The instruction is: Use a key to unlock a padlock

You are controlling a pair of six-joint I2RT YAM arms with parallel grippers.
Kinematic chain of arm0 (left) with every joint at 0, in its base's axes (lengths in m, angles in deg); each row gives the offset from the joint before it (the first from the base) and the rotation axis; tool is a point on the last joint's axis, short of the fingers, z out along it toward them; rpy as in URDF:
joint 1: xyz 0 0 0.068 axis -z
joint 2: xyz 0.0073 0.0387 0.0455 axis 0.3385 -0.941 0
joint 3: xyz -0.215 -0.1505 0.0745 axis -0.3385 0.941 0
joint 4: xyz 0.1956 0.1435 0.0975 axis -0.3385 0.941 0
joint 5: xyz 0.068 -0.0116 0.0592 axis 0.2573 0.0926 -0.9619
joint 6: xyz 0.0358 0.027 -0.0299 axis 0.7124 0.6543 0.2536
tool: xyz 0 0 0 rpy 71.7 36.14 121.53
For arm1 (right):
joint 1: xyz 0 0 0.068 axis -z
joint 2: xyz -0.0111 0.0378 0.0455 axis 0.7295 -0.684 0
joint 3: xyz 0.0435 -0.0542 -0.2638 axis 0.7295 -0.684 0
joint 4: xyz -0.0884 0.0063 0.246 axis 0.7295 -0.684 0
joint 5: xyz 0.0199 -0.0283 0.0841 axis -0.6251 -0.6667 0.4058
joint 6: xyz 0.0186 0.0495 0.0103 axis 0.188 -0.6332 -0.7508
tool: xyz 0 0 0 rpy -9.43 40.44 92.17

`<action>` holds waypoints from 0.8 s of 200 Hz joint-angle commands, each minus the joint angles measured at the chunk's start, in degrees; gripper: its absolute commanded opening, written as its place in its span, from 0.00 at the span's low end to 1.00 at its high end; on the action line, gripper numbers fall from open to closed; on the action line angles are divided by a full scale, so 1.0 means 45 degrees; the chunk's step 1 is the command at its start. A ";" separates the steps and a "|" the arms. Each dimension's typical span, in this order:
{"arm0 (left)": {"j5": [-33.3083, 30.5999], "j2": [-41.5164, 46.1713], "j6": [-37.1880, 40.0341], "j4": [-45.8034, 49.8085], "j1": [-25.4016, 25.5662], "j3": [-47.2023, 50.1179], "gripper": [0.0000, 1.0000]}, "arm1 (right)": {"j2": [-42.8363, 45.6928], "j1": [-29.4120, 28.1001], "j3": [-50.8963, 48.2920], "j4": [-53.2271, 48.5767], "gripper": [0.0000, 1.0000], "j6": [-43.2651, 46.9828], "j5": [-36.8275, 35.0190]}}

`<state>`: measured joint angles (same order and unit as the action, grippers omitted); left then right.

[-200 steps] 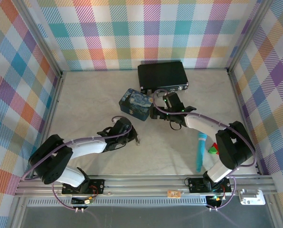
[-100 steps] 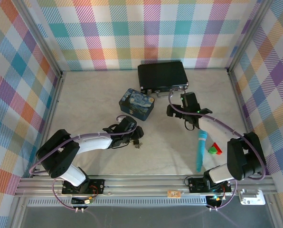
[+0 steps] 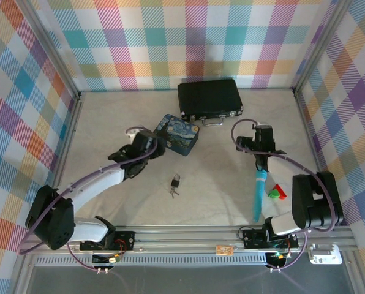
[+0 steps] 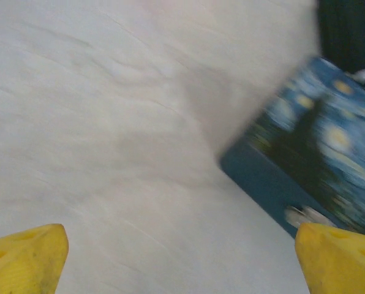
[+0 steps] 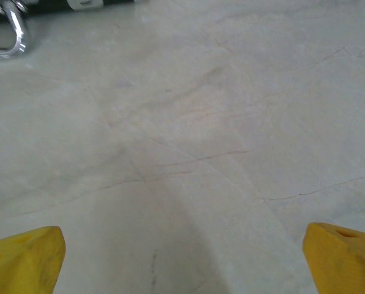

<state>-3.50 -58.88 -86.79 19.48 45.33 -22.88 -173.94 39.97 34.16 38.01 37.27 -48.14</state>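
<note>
1. My left arm has pulled away from the small dark boxy padlock (image 3: 176, 180) and the thin silvery key (image 3: 173, 193). Both now lie free near the middle of the pale marble table (image 3: 109, 122), the key just beside the lock.
2. I judge the handling may be over. Whether the shackle has sprung is too small to tell.
3. My yellow-tipped left fingers (image 4: 23, 257) are spread wide and hold nothing, near the blue starry-night painted tin (image 4: 317, 159).
4. My right fingers (image 5: 23, 257) have also retreated. They are spread wide and empty over bare table.
</note>
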 commanded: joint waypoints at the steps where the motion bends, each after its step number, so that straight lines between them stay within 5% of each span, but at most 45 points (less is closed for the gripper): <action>1: -0.1761 0.0217 0.2065 -0.0593 -0.0912 0.0659 0.94 | -0.0254 0.0454 -0.0370 0.3001 0.99 0.1007 0.0713; 47: -0.2483 -0.0188 0.3778 -0.3998 -0.2575 0.2190 0.94 | -0.0651 0.1260 -0.2961 0.8362 0.99 0.0405 0.1613; 69: -0.2188 -0.1176 0.4410 -0.6238 -0.3092 0.2606 0.94 | -0.0493 0.1284 -0.2835 0.7756 0.99 0.0310 0.1486; 109: -0.0376 -0.3110 0.5072 -0.7166 -0.4087 0.2246 0.91 | -0.0374 0.1274 -0.2832 0.7560 0.99 0.0320 0.1499; 140: 0.2668 -0.2616 0.5876 -1.1808 -0.4807 0.4789 0.91 | -0.0386 0.1273 -0.2832 0.7586 0.99 0.0321 0.1539; 160: 0.2988 -0.3453 0.6054 -1.4980 -0.4851 0.6016 0.91 | -0.0387 0.1268 -0.2812 0.7547 0.99 0.0330 0.1564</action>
<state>2.27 -72.48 -62.85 -26.94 24.00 -0.80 -175.71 45.68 21.29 69.70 38.89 -42.17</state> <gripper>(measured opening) 0.911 0.990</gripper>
